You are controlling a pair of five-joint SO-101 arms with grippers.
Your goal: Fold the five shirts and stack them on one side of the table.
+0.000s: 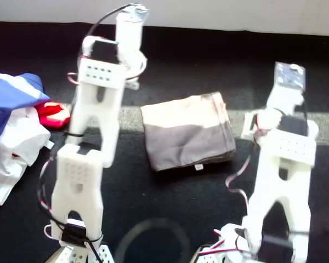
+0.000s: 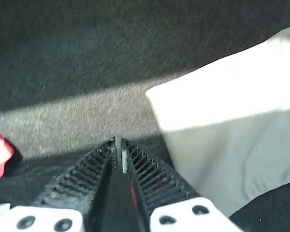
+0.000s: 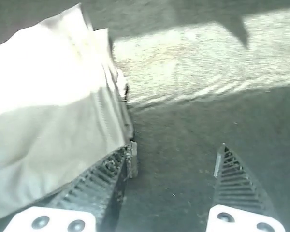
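A folded grey-beige shirt (image 1: 186,131) lies flat in the middle of the dark table (image 1: 170,203). In the left wrist view my left gripper (image 2: 119,155) is shut on nothing, hanging over bare table just beside the shirt's (image 2: 232,116) edge. My right gripper (image 3: 176,162) is open at the opposite edge of the folded shirt (image 3: 53,111). One finger (image 3: 111,176) hovers by the cloth and the other stands over the table. A loose pile of unfolded shirts, blue (image 1: 13,96), white (image 1: 13,148) and red (image 1: 52,114), sits at the table's left edge.
A band of sunlight (image 1: 323,126) crosses the table and the far half of the folded shirt. A white wall runs along the far edge (image 1: 236,13). Loose cables (image 1: 236,175) hang by the right arm's base. Dark table surface stretches in front of the shirt.
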